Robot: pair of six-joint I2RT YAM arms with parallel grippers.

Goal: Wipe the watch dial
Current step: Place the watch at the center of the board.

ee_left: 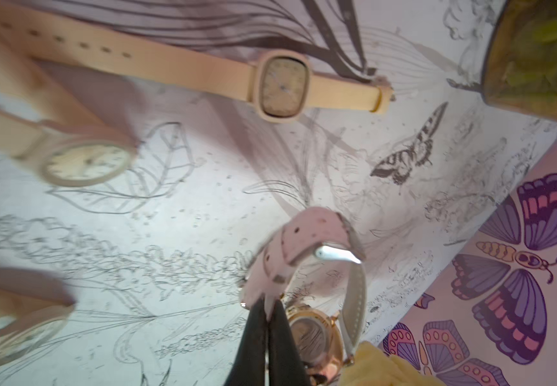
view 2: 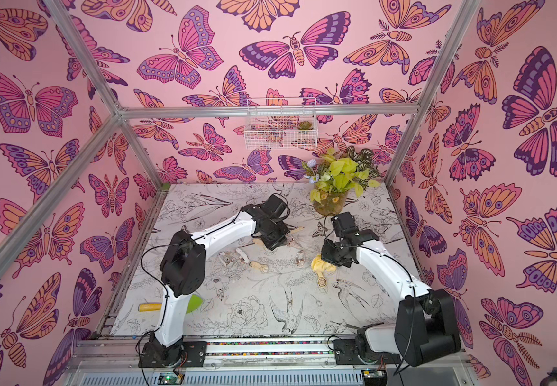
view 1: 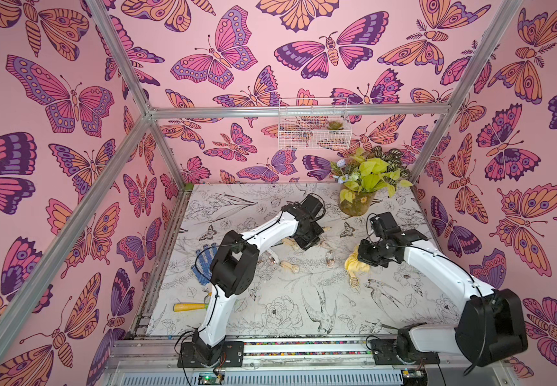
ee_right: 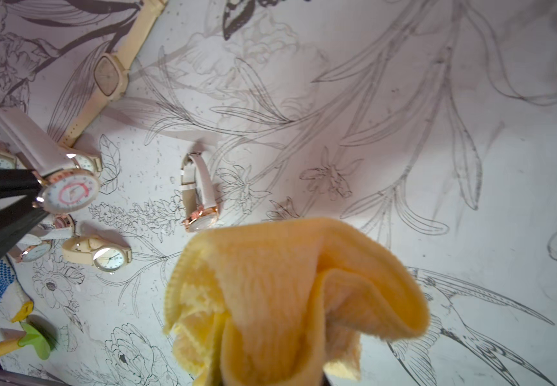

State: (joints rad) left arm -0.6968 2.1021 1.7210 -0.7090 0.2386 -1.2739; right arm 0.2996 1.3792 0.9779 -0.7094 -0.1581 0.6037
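The flower-printed table (view 1: 270, 300) is seen under both pincers. A plant pot (view 1: 357, 204) is set just beyond the right pincer (view 1: 361, 255). A yellow cloth (ee_right: 287, 300) is gripped in the right pincer, which is closed on it but not fully; the cloth hangs bunched. The left pincer (ee_left: 268, 302) is clamped tight on the pink strap (ee_left: 290, 247) of a round rose-gold watch (ee_left: 317, 334). Its dial (ee_right: 73, 195) is turned toward the right pincer, apart from the cloth. Other watches (ee_right: 103, 255) are scattered on the table beneath the left pincer.

Yellow cloth (view 2: 321, 263) near beige watch (view 2: 321, 280), floral table (view 2: 257, 294)
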